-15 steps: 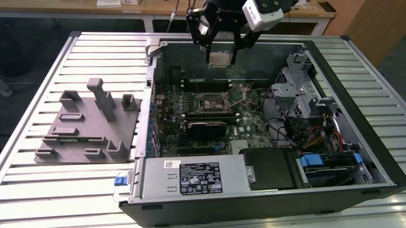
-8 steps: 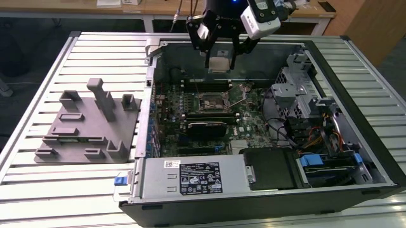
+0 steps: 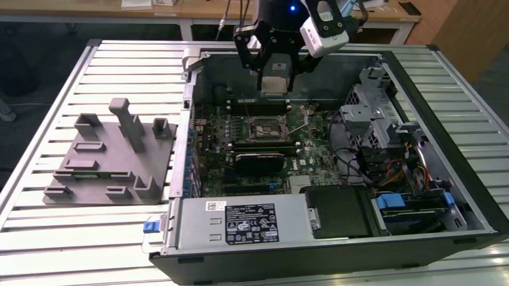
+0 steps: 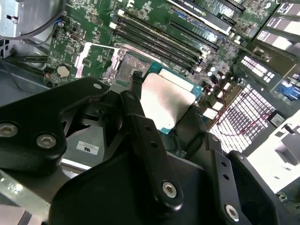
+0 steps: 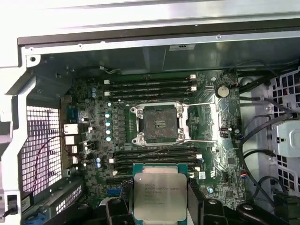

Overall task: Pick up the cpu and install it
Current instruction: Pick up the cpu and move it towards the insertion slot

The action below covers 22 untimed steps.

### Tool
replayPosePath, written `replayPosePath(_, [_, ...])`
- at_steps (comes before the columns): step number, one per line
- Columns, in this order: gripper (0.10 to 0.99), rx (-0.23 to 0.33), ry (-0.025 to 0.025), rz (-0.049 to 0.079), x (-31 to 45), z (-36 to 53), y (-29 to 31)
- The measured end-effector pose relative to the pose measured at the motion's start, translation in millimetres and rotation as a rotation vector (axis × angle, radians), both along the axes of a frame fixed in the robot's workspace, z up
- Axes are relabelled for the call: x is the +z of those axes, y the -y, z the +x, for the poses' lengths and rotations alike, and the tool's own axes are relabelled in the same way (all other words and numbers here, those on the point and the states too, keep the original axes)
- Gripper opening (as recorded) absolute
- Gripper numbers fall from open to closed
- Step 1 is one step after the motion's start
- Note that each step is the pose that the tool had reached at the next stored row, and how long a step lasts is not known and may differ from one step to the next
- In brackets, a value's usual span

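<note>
Silver-topped and green-rimmed, the flat square cpu (image 5: 159, 197) rests on no surface. The black gripper (image 5: 159, 208) has it pinched by two opposite edges, one finger on each side, and the metal face shows plainly in both wrist views (image 4: 166, 101).

In the exterior view the gripper (image 3: 275, 83) hangs inside the open black computer case (image 3: 318, 262), over the part of the green motherboard (image 5: 93, 117) nearest the case's far wall. The case lies on the slatted metal table (image 3: 80, 238).

Note the governing relation. The silver-framed square socket (image 5: 159, 124) sits near the middle of the motherboard, well apart from the chip. Its cavity is bare and nothing is seated in it. In the first wrist view a bank of dark memory slots (image 5: 154, 157) lies between chip and socket. In the exterior view the socket (image 3: 266, 126) lies below the gripper and toward the case's near wall.

Alignment, in my judgement, is fair: the chip's edges run roughly parallel to the socket frame. The chip hangs well above the board.

The grey plastic fixture block (image 3: 107, 161) stands on the table outside the case, toward the exterior view's left edge, and is not involved.
</note>
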<state>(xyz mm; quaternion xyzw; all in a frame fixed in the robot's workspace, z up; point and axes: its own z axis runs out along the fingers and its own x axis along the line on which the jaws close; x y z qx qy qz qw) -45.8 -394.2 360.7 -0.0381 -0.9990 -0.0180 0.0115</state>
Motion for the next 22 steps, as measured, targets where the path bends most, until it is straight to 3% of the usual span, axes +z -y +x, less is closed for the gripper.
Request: replayPosePath(22, [0.541,0.000,0.0000,0.000,-15.6,0.1,0.0])
